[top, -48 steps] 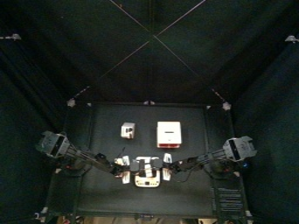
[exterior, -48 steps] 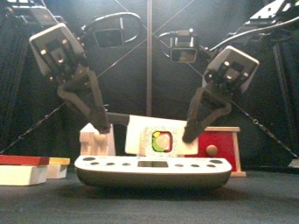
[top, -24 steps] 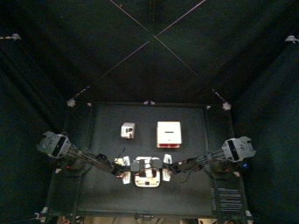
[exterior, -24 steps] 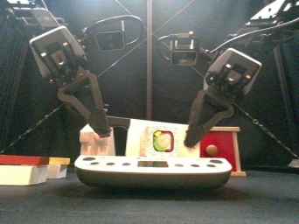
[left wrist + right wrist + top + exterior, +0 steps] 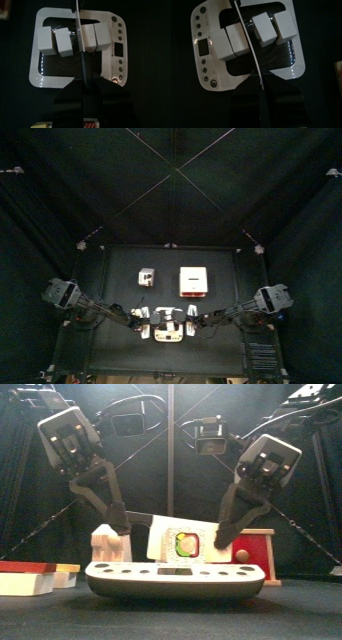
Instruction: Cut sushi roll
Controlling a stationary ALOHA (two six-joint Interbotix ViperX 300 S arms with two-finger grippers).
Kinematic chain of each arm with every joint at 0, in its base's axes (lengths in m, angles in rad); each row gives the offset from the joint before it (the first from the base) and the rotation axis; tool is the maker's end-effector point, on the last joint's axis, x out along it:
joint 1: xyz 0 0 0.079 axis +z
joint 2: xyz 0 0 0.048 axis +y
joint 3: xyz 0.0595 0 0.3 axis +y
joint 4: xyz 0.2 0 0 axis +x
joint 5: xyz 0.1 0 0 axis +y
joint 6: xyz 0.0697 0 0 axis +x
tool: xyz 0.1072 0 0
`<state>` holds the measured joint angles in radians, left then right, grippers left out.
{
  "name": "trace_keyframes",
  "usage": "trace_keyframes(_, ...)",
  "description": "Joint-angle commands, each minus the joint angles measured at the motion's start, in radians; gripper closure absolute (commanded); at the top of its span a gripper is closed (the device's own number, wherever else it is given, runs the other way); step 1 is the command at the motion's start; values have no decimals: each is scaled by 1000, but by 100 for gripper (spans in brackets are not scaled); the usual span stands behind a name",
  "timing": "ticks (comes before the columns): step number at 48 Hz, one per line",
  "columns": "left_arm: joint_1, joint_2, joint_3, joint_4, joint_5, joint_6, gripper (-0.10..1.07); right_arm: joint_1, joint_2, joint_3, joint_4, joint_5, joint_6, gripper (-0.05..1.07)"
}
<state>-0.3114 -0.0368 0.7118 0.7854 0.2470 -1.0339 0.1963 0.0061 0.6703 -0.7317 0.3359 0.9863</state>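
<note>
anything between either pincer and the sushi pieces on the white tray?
Yes, a thin blade. In both wrist views each pincer hangs directly over the white tray, with the white sushi pieces in open view below. The red box and small white box stand farther back, clear of both.

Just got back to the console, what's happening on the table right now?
Both arms are working over the white plastic tray at the table's front edge, which holds a white sushi roll in block-like segments. The left gripper holds a black handle and the right gripper looks shut on its thin blade, which lies over the gap at the roll's middle. A red and white box sits behind, untouched.
</note>
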Motion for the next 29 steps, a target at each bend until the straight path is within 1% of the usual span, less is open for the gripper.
trace_keyframes(1, -23, -43, -31, 8, -6, 3, 56, -14, -66, -18, -8, 12, 6, 84)
trace_keyframes(13, -23, -97, -35, 34, 2, 3, 56, -18, -118, -15, -12, 11, 12, 84)
trace_keyframes(21, -25, -117, -38, 38, -3, 2, 56, -20, -123, -17, -8, 2, 12, 84)
trace_keyframes(29, -34, -115, -38, 37, -8, 2, 56, -14, -124, -17, -6, 2, 12, 84)
